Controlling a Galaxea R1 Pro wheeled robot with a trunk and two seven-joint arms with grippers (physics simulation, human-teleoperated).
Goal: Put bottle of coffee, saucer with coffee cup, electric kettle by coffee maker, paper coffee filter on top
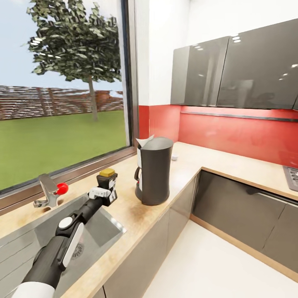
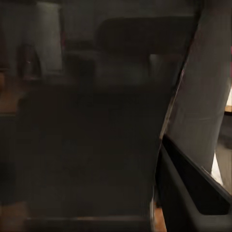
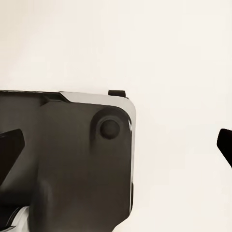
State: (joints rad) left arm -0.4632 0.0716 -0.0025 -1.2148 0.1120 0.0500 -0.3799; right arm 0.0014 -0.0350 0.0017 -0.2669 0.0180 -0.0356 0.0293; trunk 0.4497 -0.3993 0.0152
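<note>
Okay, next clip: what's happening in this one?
The robot's left arm reaches over the sink, its left pincer holding a dark, yellow-capped bottle of coffee above the wooden countertop. The bottle is just beside the coffee maker, which stands on the counter with a white paper filter at its top. Whether the bottle touches the counter is unclear.

Left wrist view dark, blurred; contents unreadable. Stovetop (image 1: 292, 177) cut by head view's edge. Small white object (image 1: 174, 157) behind coffee maker (image 1: 154, 171) too small to identify.

Black left arm (image 1: 62, 244), white panels, round cap.
</note>
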